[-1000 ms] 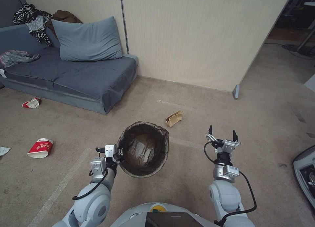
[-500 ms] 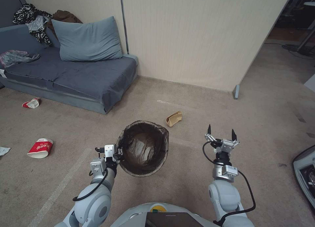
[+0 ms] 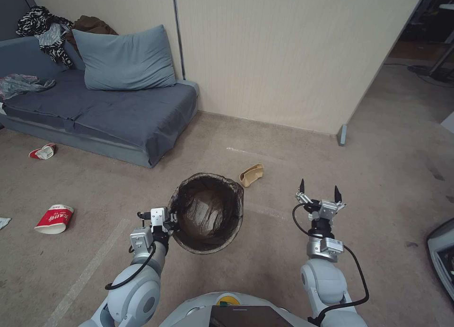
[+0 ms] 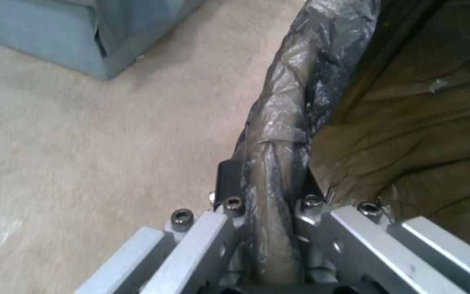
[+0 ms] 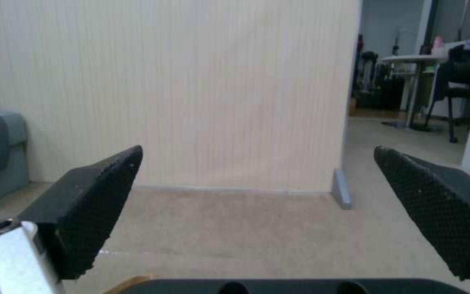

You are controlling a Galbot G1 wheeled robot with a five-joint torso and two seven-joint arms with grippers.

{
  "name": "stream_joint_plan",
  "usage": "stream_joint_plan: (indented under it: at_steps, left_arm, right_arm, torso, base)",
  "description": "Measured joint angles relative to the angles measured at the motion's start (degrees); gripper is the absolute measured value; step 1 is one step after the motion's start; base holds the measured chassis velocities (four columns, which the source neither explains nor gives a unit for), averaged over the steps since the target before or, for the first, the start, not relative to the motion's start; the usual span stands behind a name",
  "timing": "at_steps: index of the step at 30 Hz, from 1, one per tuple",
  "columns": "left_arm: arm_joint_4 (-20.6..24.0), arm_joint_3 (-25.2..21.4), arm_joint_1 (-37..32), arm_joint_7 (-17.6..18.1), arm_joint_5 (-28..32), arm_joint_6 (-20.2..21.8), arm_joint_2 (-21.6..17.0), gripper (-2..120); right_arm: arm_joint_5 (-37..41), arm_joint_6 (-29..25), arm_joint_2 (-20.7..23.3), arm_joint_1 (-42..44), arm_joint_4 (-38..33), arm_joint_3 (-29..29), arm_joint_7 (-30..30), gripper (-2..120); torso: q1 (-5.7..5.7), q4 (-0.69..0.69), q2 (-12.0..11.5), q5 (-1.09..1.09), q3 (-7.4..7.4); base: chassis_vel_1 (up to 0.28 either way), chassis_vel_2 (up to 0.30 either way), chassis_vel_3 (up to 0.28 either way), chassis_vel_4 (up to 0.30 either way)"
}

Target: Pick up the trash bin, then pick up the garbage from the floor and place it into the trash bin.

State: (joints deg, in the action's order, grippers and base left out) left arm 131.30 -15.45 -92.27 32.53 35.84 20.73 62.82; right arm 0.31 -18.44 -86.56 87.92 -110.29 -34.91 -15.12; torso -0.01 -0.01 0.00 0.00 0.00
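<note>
Dark-lined trash bin (image 3: pixel 208 213) | left gripper (image 3: pixel 171 219) clamps rim | right gripper (image 3: pixel 319 190) spread

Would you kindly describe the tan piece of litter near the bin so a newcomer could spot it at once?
Start at the blue sofa and move right along the carpet to the trash bin, held at its rim by the left gripper. Just beyond it lies the tan scrap, curled and open, unlike the red-and-white cups farther left.
</note>
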Motion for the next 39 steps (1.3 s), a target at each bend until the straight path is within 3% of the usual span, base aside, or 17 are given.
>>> stream_joint_plan:
  at_steps: [20,39]
  left_arm:
    - [0.0,-0.4,0.3,0.2,0.1,-0.5,0.1,0]
    - [0.0,-0.7,0.2,0.5,-0.7,-1.3,-0.3,0]
  right_arm:
    - [-0.3,-0.8,-0.3,-0.5,0.4,0.3,-0.2,100]
    - [8.6,7.1,6.1,2.1,-4.8,3.3,-1.9,100]
  torso:
    - [0.01,0.00,0.0,0.01,0.01]
    - [0.01,0.00,0.0,-0.01,0.00]
  base:
    - [-0.191,0.182,0.186,-0.185]
    - [0.008,0.014,0.015,-0.006]
